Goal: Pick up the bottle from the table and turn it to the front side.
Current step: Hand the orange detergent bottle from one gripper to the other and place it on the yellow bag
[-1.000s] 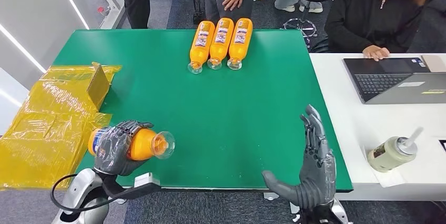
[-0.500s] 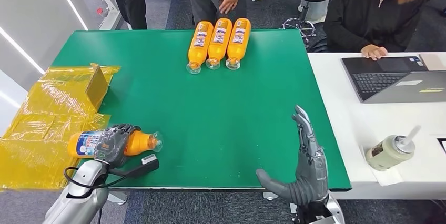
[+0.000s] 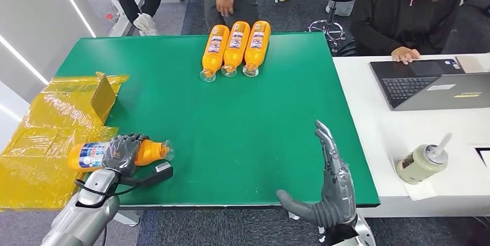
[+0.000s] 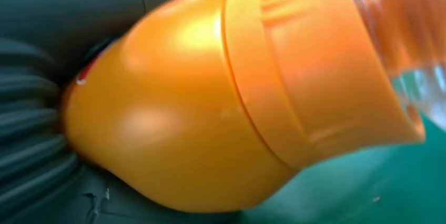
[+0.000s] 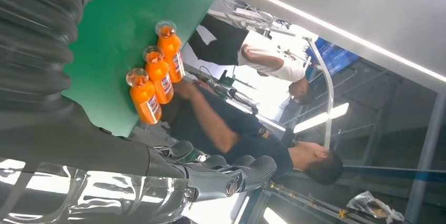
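Fingers (image 3: pixel 128 143) of left hand (image 3: pixel 121 153) wrap the bottle (image 3: pixel 95 155) at table's (image 3: pixel 242 125) 8 o'clock corner; it lies flat, cap toward 3 o'clock. Right hand (image 3: pixel 330 185) splayed, holding nothing.

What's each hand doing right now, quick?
Left hand: holding the orange bottle on its side.
Right hand: open, fingers extended, holding nothing.

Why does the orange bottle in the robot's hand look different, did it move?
Yes. The left hand carried the bottle leftward, toward the yellow plastic sheet, at the green table's edge.
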